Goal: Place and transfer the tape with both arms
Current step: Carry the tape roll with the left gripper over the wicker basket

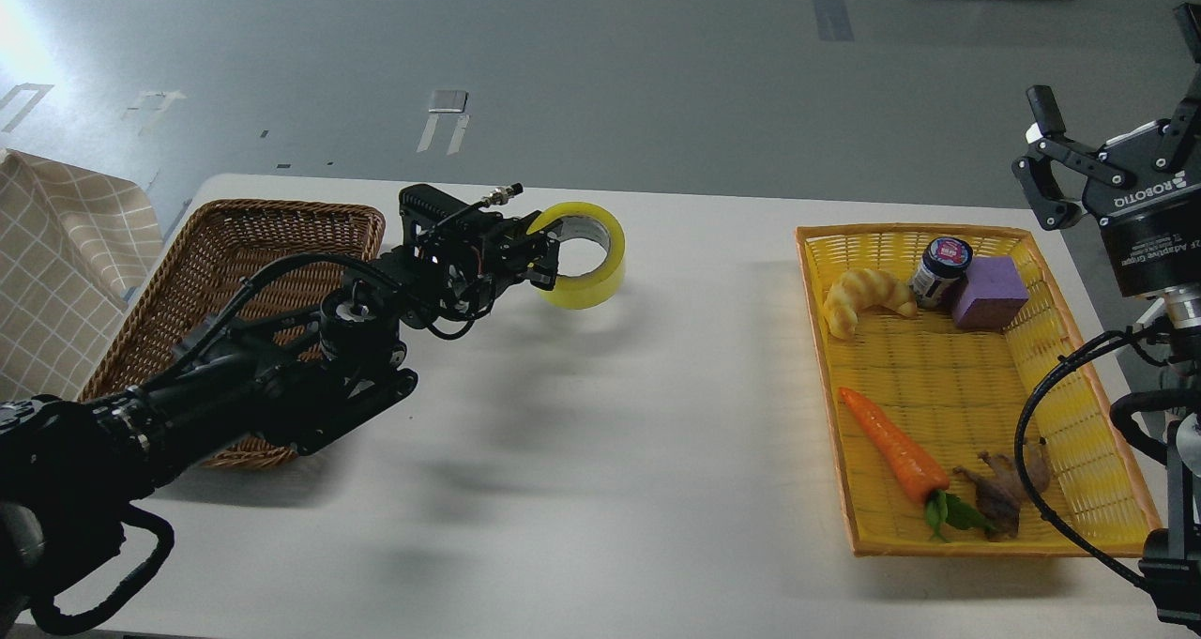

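The left claw [549,250] pinches the tape [584,254] by its rim, upper centre of frame. It looks light and stiff (probably slick), so the rim suits. The right claw [1107,142] is spread.

The yellow translucent tape roll [586,254] stands on edge, its grey-white core facing the camera, gripped at its left rim above the bench [600,414].

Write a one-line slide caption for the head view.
Left end effector grips the yellow tape above the white table; right end effector waits open beside the yellow basket.
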Controlling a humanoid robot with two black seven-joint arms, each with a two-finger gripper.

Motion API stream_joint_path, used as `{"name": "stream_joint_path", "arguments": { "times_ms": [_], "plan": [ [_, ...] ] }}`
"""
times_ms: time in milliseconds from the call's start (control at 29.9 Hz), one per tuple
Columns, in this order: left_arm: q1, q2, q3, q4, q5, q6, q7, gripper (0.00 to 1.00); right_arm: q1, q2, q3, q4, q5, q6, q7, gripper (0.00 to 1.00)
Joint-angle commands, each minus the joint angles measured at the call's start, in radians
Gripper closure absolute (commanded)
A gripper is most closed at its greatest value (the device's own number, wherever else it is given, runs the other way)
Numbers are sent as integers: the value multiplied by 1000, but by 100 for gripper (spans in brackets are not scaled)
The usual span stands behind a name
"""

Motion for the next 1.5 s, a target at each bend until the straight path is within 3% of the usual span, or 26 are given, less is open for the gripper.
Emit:
{"name": "stream_joint_path", "arguments": {
  "times_ms": [0,134,367,501,668,835,969,1470],
  "plan": [
    [-8,86,5,-51,0,-2,1,85,0,0,6,1,0,0,2,0],
    [-29,207,5,-137,-3,-2,0,85,0,0,15,-1,0,0,2,0],
    [-17,397,-8,-174,-14,4,-4,84,-2,0,21,-5,0,0,2,0],
    [4,500,-1,-189,-64,18,-56,84,-15,2,20,-2,2,0,2,0],
    [101,569,2,-188,-135,85,-68,84,-29,2,18,-4,0,0,2,0],
    [179,582,2,-158,-141,141,-120,84,-48,2,18,-1,0,0,2,0],
    [263,569,1,-56,-159,237,-166,83,-71,2,18,-1,0,0,0,0],
    [296,513,5,44,-236,251,-237,76,-89,2,12,2,-26,0,-3,0]
  ]
}}
